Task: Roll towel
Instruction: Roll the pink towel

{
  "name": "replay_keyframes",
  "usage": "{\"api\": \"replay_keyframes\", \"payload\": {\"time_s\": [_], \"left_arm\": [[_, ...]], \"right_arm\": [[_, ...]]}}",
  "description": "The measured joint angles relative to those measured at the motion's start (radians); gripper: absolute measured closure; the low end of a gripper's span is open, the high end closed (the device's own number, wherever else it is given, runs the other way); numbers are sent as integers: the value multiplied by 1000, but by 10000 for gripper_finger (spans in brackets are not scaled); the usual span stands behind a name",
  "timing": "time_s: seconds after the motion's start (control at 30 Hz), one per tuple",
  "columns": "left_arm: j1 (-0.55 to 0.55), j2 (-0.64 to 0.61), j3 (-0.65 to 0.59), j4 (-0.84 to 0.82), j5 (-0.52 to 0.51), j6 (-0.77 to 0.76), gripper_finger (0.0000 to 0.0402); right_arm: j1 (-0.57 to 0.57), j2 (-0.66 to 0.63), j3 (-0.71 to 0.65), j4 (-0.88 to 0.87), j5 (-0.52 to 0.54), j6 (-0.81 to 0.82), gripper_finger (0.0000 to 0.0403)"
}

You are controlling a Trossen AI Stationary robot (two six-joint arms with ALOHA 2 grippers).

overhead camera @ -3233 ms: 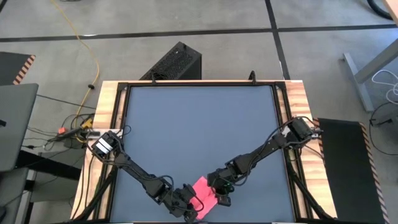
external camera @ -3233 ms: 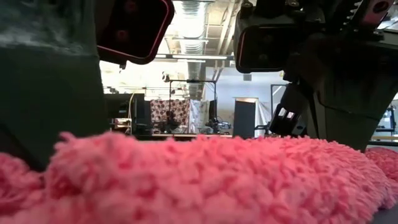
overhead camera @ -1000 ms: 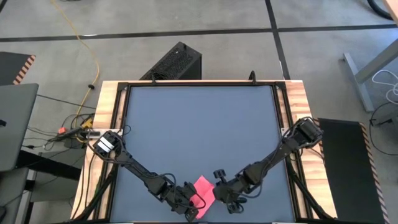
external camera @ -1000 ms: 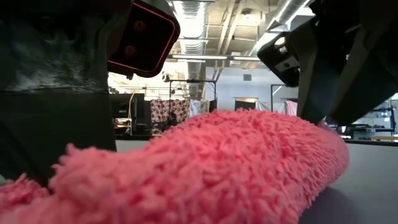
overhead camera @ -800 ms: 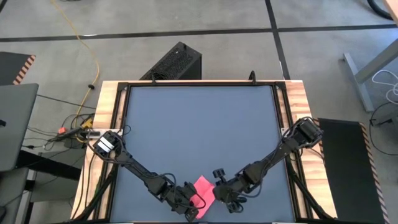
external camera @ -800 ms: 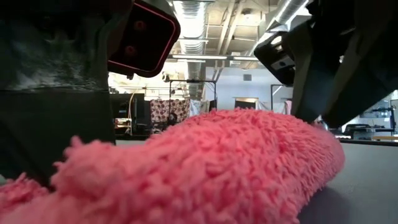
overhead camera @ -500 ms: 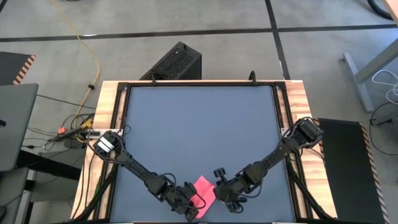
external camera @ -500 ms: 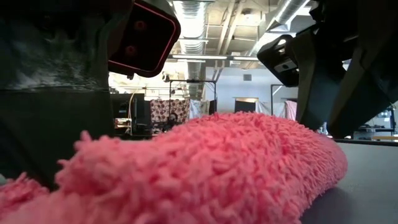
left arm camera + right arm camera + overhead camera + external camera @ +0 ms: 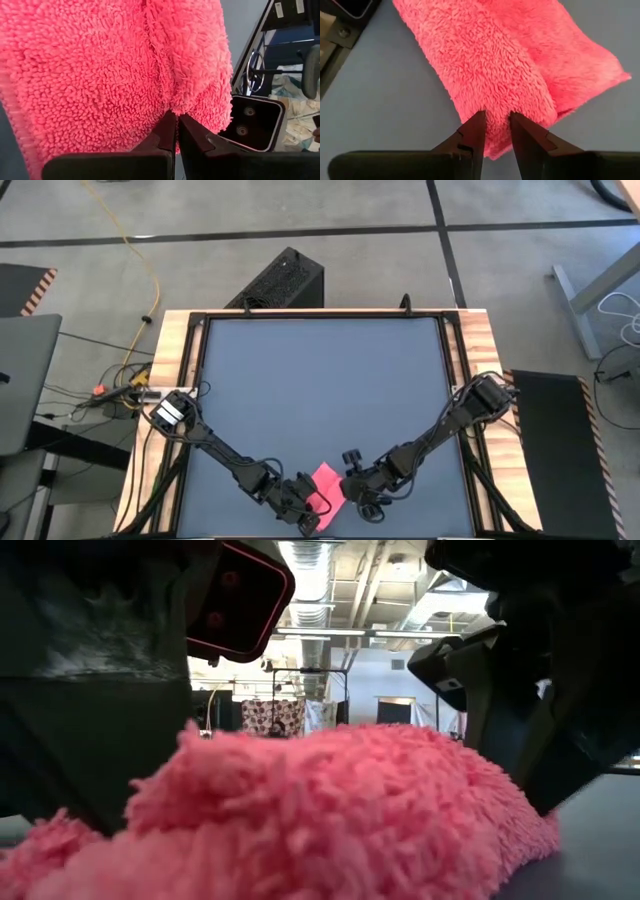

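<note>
At the near edge of the bench (image 9: 320, 380), on the grey mat, lies the pink towel (image 9: 322, 492), bunched into a thick fold between the two arms. From the low view it rises as a fuzzy hump filling most of the frame, with dark gripper housings on either side.

On the towel's left side, the left gripper (image 9: 176, 122) has its jaws clenched on a pinch of the pile, the two fingers pressed together with pink fibres caught at their tips. In the high view this gripper (image 9: 298, 505) sits low at the towel's left corner.

From the other side, the right gripper (image 9: 496, 116) has its jaws part-way closed on the towel's folded edge, a ridge of cloth squeezed between the two fingers. In the high view it (image 9: 352, 488) touches the towel's right edge.

Seen from the right wrist, the towel shows two overlapping layers with a crease running along its length, lying flat on the mat.
</note>
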Motion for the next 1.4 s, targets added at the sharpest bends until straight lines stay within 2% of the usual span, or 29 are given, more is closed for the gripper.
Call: {"api": "replay_keyframes", "payload": {"time_s": [0.27, 0.8, 1.07, 1.23, 1.4], "left_arm": [[0, 0, 0, 3, 16, 4, 401], [1, 0, 0, -2, -22, 27, 401], [-31, -10, 0, -45, -27, 16, 401], [-54, -11, 0, -1, -59, 40, 401], [-61, -12, 0, 100, -36, 83, 363]], "right_arm": [[-4, 7, 0, 21, -78, 5, 284], [-24, 9, 1, -26, -46, -3, 284], [-24, 10, 0, -28, -35, -3, 284], [-24, 10, 0, -29, -34, 17, 284], [-24, 10, 0, -29, -33, 21, 284]]}}
